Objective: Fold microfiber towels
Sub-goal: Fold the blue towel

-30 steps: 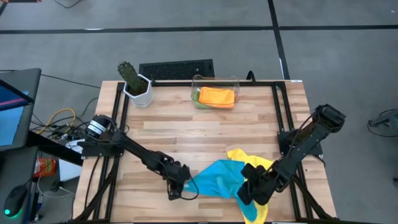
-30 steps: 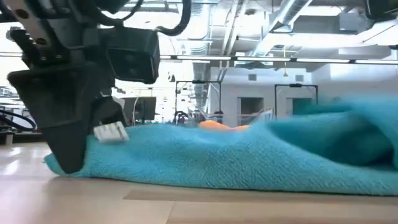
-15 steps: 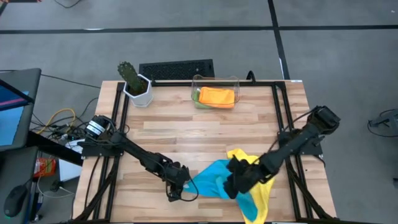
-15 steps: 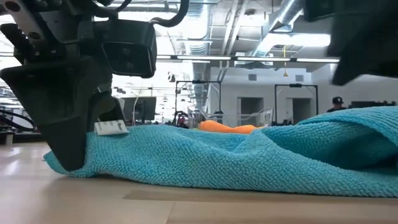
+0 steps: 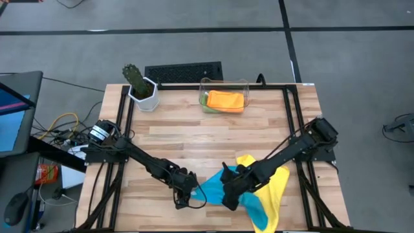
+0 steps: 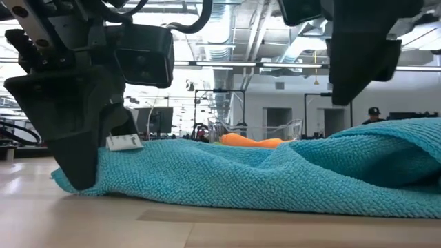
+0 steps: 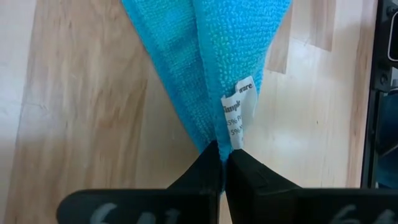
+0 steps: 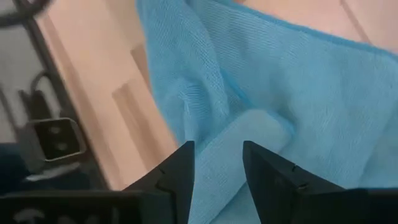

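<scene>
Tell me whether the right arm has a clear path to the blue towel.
Probably yes: the right gripper hangs open directly over the blue towel, nothing between them.

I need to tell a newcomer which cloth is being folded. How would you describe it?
On the wooden table, look at the near edge, away from the cactus pot and clear bin. The blue towel lies between both grippers, overlapping a yellow towel; only it has a white tag.

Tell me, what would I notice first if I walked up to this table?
The bright blue towel at the table's near edge, its corner pinched by the left gripper. The right gripper hovers open over it, and a yellow towel lies partly underneath beside it.
</scene>
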